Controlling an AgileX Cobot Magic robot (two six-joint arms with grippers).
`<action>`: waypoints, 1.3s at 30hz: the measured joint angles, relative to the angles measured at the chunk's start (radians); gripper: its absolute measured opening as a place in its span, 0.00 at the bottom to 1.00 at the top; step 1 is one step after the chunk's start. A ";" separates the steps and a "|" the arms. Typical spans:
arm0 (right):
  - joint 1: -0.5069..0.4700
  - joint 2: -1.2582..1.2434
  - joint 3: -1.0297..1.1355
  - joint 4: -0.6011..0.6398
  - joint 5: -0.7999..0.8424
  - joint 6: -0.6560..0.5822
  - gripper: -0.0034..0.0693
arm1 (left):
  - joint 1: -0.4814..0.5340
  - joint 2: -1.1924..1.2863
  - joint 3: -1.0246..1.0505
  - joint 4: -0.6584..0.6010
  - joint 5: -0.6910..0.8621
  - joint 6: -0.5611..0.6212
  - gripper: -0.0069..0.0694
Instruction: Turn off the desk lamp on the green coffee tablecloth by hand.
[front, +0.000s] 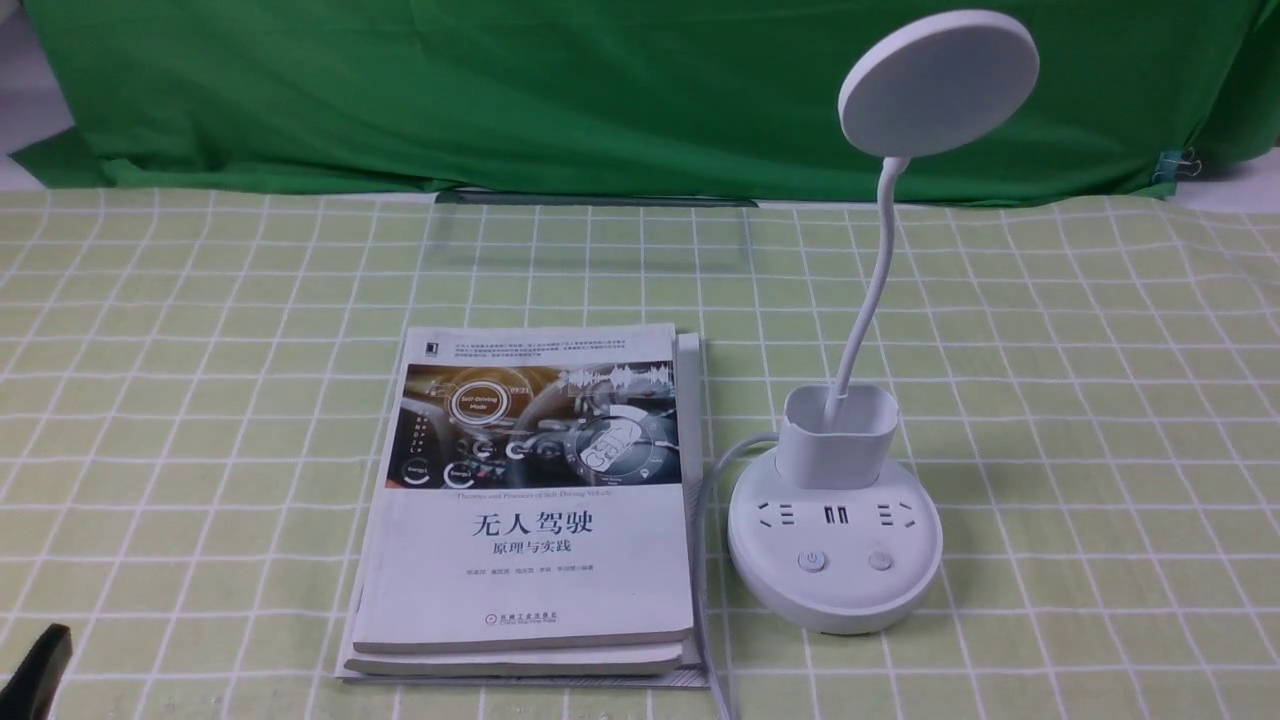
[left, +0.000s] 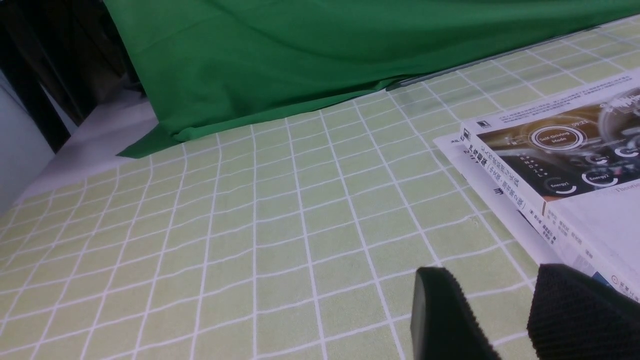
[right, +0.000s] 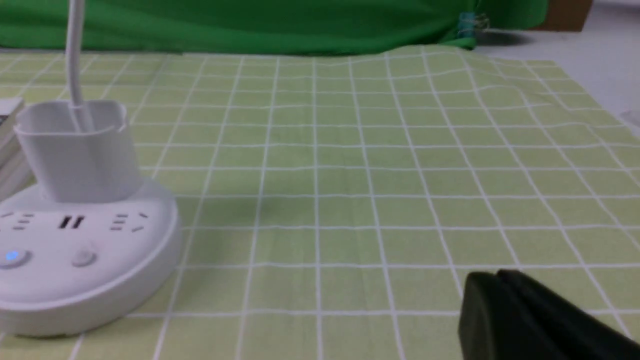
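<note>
**Lamp stands right of centre, both pincers well away from it**

The desk lamp (front: 836, 500) stands on the green coffee tablecloth (front: 200, 400), right of centre in the front view. Its round base sits in the lower right-middle of the frame. The thin neck rises out of the square cup to the disc head at the upper right, in front of the dark green backdrop cloth (front: 600, 90). Two buttons sit on the near face of the base. The left button (front: 812, 560) shows a blue glow, also seen from the right wrist camera (right: 11, 256), and the right button (front: 880, 560) is plain white. Whether the disc head is lit cannot be told from here.

Just left of the lamp, a small stack of books (front: 535, 520) lies flat on the desk, and a white cord (front: 715, 480) runs between the two towards the bottom edge.

The left pincer (front: 35, 675) shows only as a black sliver in the bottom left corner of the front view. Its own camera shows it (left: 505, 320) parted, with cloth visible between the fingers, holding nothing and close to the books' spine side.

The right pincer (right: 500, 300) is outside the front view. In its wrist view the tips meet with no gap and hold nothing, and bare cloth lies between it and the lamp base.
</note>
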 joint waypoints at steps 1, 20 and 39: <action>-0.001 -0.003 0.000 0.000 -0.001 0.000 0.10 | 0.000 0.000 0.000 0.000 0.000 0.000 0.41; -0.012 -0.017 0.003 0.003 0.106 0.100 0.12 | 0.000 0.000 0.000 0.000 0.000 0.000 0.41; -0.012 -0.017 0.003 0.004 0.106 0.106 0.19 | 0.000 0.000 0.000 0.000 0.000 0.000 0.41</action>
